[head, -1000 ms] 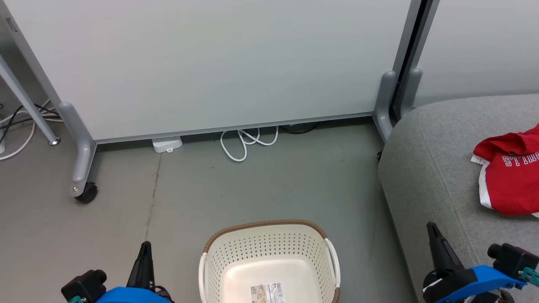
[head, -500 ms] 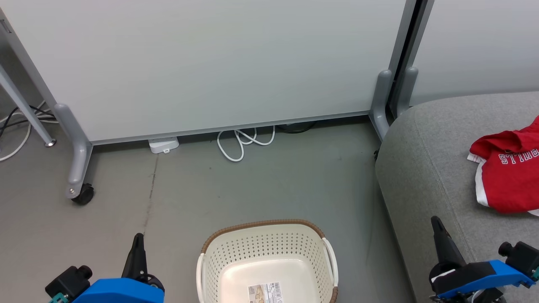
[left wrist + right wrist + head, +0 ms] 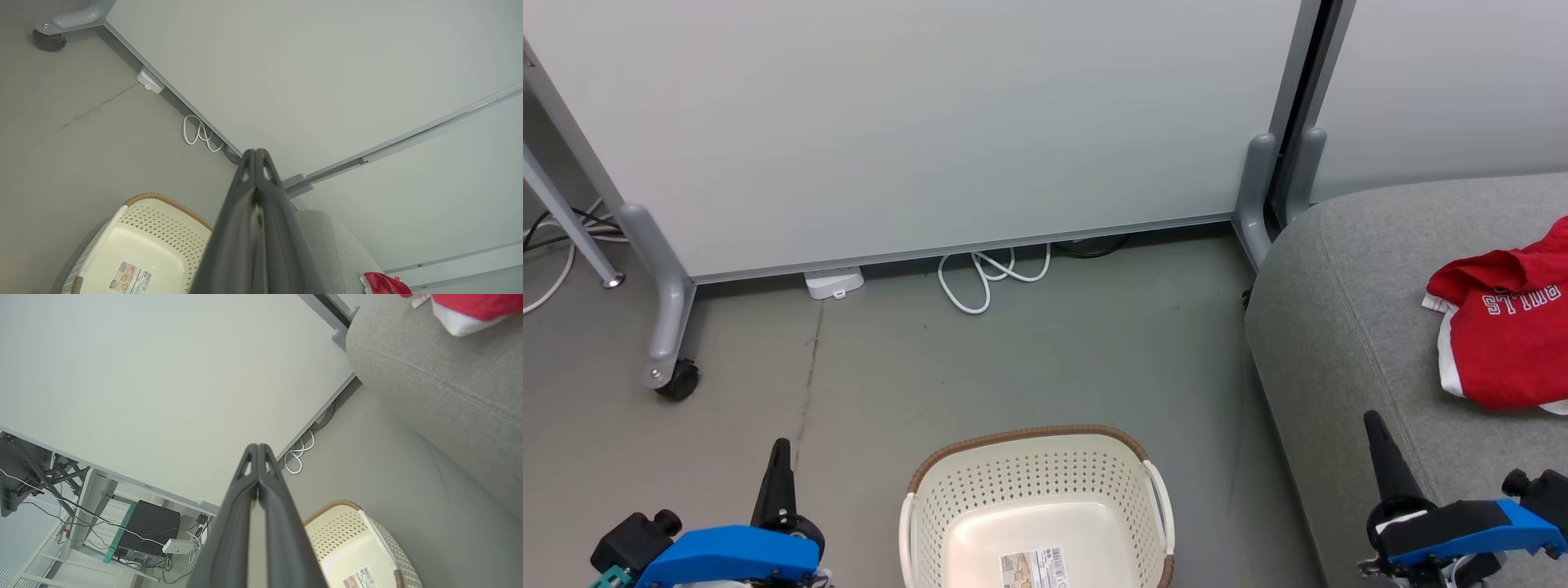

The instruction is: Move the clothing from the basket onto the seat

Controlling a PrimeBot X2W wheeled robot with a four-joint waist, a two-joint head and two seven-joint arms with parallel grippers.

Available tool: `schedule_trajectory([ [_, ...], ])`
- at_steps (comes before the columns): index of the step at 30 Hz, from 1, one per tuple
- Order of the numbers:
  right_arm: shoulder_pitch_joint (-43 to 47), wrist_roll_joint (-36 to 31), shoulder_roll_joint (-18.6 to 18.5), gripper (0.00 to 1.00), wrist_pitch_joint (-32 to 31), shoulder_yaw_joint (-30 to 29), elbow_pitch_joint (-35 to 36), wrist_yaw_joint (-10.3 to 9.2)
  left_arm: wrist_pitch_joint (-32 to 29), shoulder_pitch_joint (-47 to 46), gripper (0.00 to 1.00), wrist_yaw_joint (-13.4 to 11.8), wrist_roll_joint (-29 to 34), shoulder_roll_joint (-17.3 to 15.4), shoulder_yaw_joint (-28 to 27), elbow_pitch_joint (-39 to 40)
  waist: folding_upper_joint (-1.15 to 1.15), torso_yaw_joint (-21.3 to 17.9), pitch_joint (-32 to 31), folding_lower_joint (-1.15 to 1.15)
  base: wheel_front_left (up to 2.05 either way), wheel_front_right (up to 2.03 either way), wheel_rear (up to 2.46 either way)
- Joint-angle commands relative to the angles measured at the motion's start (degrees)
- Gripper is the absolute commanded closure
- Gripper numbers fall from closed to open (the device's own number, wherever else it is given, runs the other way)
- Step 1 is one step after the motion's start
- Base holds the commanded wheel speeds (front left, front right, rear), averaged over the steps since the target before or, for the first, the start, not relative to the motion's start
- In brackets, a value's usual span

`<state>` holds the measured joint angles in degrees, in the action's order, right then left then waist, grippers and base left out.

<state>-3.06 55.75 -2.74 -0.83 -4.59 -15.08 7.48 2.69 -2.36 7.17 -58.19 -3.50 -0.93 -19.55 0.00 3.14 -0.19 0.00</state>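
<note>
**A:** How are the tools found?

**B:** The left tool [image 3: 779,465] is seen nearest, at the lower left of the head view. Its two fingers are pressed together, with nothing held and nothing touched. It is poised over the floor [image 3: 1013,359], just left of the basket [image 3: 1029,482]. The right tool [image 3: 1380,445] is likewise closed and empty, and is raised beside the rounded left side of the seat [image 3: 1347,327].

**A:** What is counted?

**B:** Two tools, one basket and one seat are counted. One heap of red clothing [image 3: 1507,343] is made out, but the number of garments in it cannot be told. One barcode sticker [image 3: 1033,567] is seen on the basket's bare inner bottom.

**A:** Where is the clothing placed?

**B:** It is laid on top of the seat, toward the right, and is cut by the right border of the head view. It lies well apart from the basket. White lettering and white trim are shown on it.

**A:** What of edges and open room?

**B:** The basket is set on the floor between the two tools. A strip of floor is left between its right handle and the seat's edge. Beyond the basket, a wide stretch of floor is left open up to the partition panel [image 3: 931,122]. Under the panel's lower edge, one looped white cable [image 3: 980,282] and one small white box [image 3: 833,283] are seen. One caster wheel [image 3: 678,380] is seen at the far left. A second panel [image 3: 1445,90] is stood behind the seat.
</note>
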Motion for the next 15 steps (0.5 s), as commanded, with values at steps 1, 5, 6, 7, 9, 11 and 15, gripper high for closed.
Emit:
schedule_trajectory([
  [1, -1.51, 1.88, -0.16, 1.00, -0.29, -0.26, 0.80, 0.02, -0.43, -1.59, 1.00, 0.25, -1.66, -0.14, -0.43, 1.00, 0.00, -0.07, 0.01, 0.00, 0.00, 0.00, 0.00],
  [5, -1.67, 4.45, -0.17, 1.00, -0.69, -0.39, 0.84, 0.02, -1.09, -1.80, 1.00, 0.27, -4.09, -0.08, -0.88, 1.35, 0.00, -0.24, 0.03, 0.00, 0.00, 0.00, 0.00],
  [6, -1.75, 5.77, -0.17, 1.00, -0.93, -0.46, 0.86, 0.02, -1.43, -1.93, 1.00, 0.28, -5.28, -0.05, -1.08, 1.52, 0.00, -0.33, 0.04, 0.00, 0.00, 0.00, 0.00],
  [7, -1.79, 6.39, -0.17, 1.00, -1.04, -0.48, 0.87, 0.02, -1.61, -1.99, 1.00, 0.28, -5.85, -0.05, -1.18, 1.60, 0.00, -0.37, 0.05, 0.00, 0.00, 0.00, 0.00],
  [9, -1.86, 7.58, -0.18, 1.00, -1.20, -0.55, 0.89, 0.02, -1.90, -2.12, 1.00, 0.29, -7.01, -0.02, -1.37, 1.79, 0.00, -0.46, 0.06, 0.00, 0.00, 0.00, 0.00],
  [11, -1.89, 8.16, -0.18, 1.00, -1.28, -0.58, 0.89, 0.02, -2.05, -2.18, 1.00, 0.30, -7.54, -0.01, -1.46, 1.87, 0.00, -0.50, 0.06, 0.00, 0.00, 0.00, 0.00],
  [15, -2.02, 10.58, -0.18, 1.00, -1.68, -0.70, 0.91, 0.02, -2.68, -2.25, 1.00, 0.32, -9.82, 0.04, -1.79, 2.19, 0.00, -0.67, 0.08, 0.00, 0.00, 0.00, 0.00],
])
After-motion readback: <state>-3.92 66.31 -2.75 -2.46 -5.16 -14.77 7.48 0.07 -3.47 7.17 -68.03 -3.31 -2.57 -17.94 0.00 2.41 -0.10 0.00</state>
